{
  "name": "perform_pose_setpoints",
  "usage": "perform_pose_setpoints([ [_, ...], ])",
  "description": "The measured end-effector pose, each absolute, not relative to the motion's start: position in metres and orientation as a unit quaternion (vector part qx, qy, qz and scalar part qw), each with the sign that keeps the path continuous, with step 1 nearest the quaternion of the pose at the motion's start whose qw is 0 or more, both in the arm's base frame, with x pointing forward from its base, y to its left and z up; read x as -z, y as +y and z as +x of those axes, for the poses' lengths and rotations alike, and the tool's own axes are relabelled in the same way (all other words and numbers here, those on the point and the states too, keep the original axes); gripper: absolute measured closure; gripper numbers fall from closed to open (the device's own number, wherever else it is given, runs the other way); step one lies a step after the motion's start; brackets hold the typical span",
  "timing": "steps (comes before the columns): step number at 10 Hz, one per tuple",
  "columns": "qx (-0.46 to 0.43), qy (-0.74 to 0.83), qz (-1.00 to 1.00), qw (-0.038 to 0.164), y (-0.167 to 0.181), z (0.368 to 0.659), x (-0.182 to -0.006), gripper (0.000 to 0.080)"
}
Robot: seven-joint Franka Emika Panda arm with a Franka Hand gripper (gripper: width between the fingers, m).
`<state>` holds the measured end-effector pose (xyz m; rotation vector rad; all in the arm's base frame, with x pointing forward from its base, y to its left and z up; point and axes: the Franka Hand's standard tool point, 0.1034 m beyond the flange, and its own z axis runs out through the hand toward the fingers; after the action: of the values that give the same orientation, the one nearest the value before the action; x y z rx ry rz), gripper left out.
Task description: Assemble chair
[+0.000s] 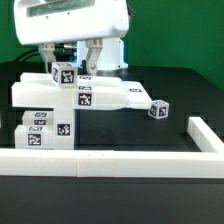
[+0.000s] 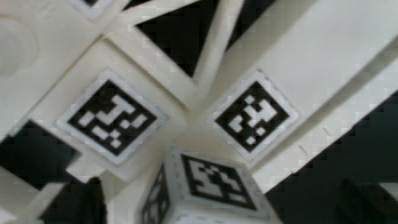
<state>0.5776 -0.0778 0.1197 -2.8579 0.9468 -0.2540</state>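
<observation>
Exterior view: the chair [image 1: 60, 100] lies in white tagged parts at mid-bench [image 1: 170, 85]. A flat slab [image 1: 105, 95] has blocky parts stacked at that view's left, and a small tagged block [image 1: 158, 109] sits at its end toward that view's right. The tool [image 1: 88, 62] hangs just above the slab's rear, beside an upright tagged piece [image 1: 63, 73]; its jaws are apart. A white rail [image 1: 120, 160] borders the front. Wrist view shows three tags [image 2: 249, 112] close up, blurred.
</observation>
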Motion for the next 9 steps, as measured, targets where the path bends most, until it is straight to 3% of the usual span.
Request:
perform_pose_setpoints([
  [6, 0.09, 0.001, -0.996, 0.016, -0.0837, 0.5765, -0.1187, 0.0151],
  [9, 0.071, -0.003, -0.997, 0.024, -0.0815, 0.5736, -0.1171, 0.0151],
])
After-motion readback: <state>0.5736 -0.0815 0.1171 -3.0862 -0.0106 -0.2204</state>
